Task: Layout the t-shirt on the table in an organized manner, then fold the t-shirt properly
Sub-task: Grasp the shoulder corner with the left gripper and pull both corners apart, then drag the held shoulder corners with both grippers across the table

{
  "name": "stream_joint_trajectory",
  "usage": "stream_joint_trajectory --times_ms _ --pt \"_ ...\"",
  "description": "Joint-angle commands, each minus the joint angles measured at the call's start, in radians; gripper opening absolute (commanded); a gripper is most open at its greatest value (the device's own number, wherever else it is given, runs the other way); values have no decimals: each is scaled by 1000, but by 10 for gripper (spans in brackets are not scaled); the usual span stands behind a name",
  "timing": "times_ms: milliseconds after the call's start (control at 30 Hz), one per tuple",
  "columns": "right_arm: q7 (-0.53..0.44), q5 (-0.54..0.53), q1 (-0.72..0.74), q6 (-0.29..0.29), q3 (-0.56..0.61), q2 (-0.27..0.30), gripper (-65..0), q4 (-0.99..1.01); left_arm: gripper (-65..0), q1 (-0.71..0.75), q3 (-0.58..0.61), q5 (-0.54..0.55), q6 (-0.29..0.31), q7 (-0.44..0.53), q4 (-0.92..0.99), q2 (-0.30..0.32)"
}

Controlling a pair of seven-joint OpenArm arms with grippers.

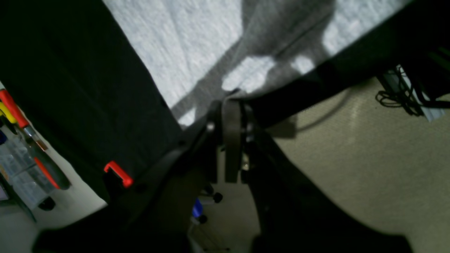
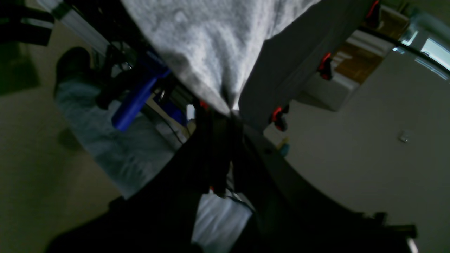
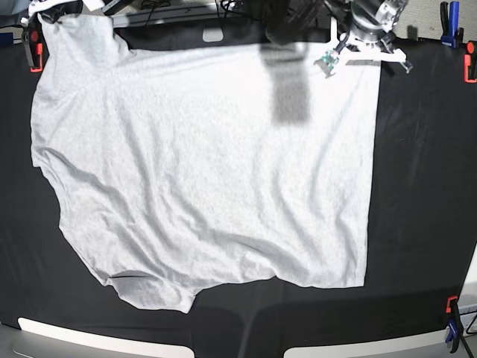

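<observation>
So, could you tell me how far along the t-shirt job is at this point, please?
Laying out is mostly done: the t-shirt lies spread on the table, its right side straight. In hand: the right gripper pinches a corner at the far-left edge, and the left gripper sits at the far-right corner. Left: smoothing the bunched near-left hem and wrinkles, then all the folding; no fold is made yet.

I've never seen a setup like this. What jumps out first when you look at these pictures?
A big pale t-shirt spread across most of the black table catches the eye first, rumpled along its near edge. At the far edge each robot hand pinches a corner of the cloth: the right hand at the overhead picture's top left, the left hand at its top right. Small red clamps grip the table's edges.
</observation>
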State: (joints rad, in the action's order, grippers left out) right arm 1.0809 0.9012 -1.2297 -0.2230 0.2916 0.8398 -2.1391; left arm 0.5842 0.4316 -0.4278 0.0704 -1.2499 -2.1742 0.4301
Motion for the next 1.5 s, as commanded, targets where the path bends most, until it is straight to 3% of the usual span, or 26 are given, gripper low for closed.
stream_joint_trajectory --times_ms 0,200,433,633,867,967,1200,1467 --pt "29 22 -35 -18 -3 8 -650 -13 -650 16 -3 -29 -11 -3 -18 5" --pt "66 111 -79 -51 -3 7 -650 -14 -650 67 -5 -89 -12 -14 -18 5" --pt "89 118 -79 -51 -2 8 -650 -14 -650 118 -5 -234 -96 -20 -18 6" --pt "68 188 -79 -54 -2 8 -650 -18 -650 114 -5 -238 -97 -1 -18 5" --pt "-5 180 -79 -73 -3 8 -650 -80 -650 114 -5 -238 -134 152 -18 5" --pt "-40 78 -29 -61 -3 8 -650 -89 -650 113 -5 -238 -142 220 -18 5" --pt "-80 -268 224 84 -5 8 -650 -89 -650 69 -6 -237 -143 280 -18 5" --pt "-109 -446 488 132 -5 7 -650 -88 -650 -49 -6 -233 -154 344 -18 5"
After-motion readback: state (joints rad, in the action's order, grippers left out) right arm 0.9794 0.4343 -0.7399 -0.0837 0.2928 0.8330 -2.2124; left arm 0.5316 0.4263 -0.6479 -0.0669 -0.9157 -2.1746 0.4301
